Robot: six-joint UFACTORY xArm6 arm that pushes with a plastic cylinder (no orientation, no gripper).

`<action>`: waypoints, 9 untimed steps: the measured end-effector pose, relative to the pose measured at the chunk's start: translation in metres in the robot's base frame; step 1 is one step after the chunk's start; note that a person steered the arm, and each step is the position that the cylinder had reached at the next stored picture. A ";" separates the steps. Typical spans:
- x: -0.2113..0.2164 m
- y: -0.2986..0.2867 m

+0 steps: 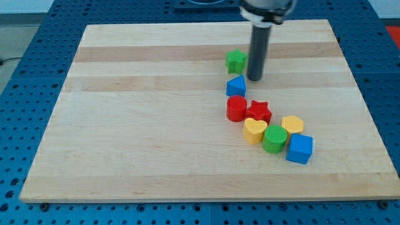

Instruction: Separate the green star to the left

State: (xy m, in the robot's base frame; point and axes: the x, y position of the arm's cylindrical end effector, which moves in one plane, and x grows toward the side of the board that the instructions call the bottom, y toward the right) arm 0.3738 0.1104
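The green star (235, 60) lies on the wooden board (144, 125) above the view's middle. My tip (255, 78) stands just to the star's right and slightly lower, close to it; I cannot tell if they touch. Below the star is a blue triangular block (236, 85), also just left of my tip.
Below the blue block is a cluster: a red cylinder (236, 108), a red star (259, 112), a yellow heart (254, 130), a green cylinder (274, 138), a yellow hexagon (292, 124) and a blue cube (300, 149). The board lies on a blue perforated table (25, 94).
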 end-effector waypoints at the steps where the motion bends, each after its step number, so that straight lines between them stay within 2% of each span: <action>1: -0.016 -0.016; 2: -0.040 -0.016; 4: -0.052 -0.134; 5: -0.020 -0.176; 7: 0.045 -0.199; 8: 0.027 -0.243; 9: 0.004 -0.237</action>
State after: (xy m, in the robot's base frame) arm 0.3775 -0.1263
